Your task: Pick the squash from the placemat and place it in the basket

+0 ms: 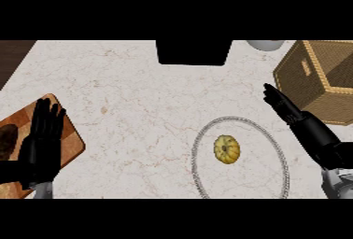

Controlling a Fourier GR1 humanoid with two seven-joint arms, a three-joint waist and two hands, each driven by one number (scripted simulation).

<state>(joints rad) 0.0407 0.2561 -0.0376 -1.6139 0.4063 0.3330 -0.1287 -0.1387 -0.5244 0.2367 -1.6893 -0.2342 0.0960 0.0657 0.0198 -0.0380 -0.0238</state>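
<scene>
A small yellow ribbed squash (227, 149) lies in the middle of a round pale placemat (276, 150) with a grey braided rim. A wicker basket (309, 70) stands at the upper right edge of the counter. My right hand (298, 119) is open, fingers straight and pointing up-left, to the right of the squash and just below the basket; it touches neither. My left hand (40, 142) rests open with fingers up at the left edge, over a wooden board.
A wooden cutting board (71, 140) lies at the left with a dark object (7, 141) on it. A black box (193, 51) stands at the top centre, a white round object (264, 45) beside the basket.
</scene>
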